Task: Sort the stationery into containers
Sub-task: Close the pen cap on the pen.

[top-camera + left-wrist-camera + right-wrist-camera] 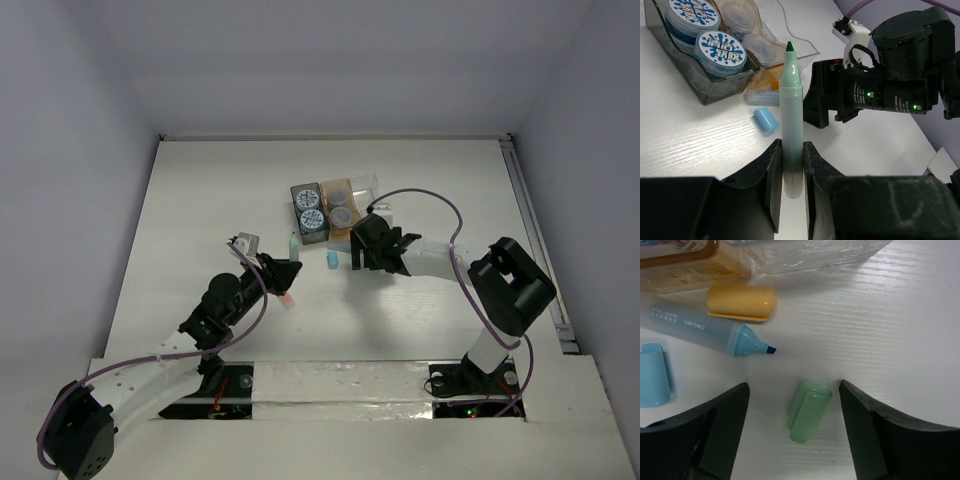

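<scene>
My left gripper (pixel 791 145) is shut on an uncapped pale green highlighter (pixel 791 90), which points at the containers; it also shows in the top view (pixel 290 266). My right gripper (pixel 793 390) is open, its jaws on either side of a green cap (pixel 808 410) that lies on the table. An uncapped light blue highlighter (pixel 695 330), an orange cap (pixel 741 301) and a light blue cap (pixel 652 375) lie beside the boxes. The dark grey box (pixel 311 234) holds two discs with blue patterns (pixel 720 50). The tan-orange box (pixel 343 228) holds purple-grey discs. The clear box (pixel 368 186) is at the right end.
The right arm's black wrist (pixel 890 75) is to the right of the left gripper. A small pink bit (pixel 287 298) lies on the table by the left gripper. White walls enclose the table on three sides.
</scene>
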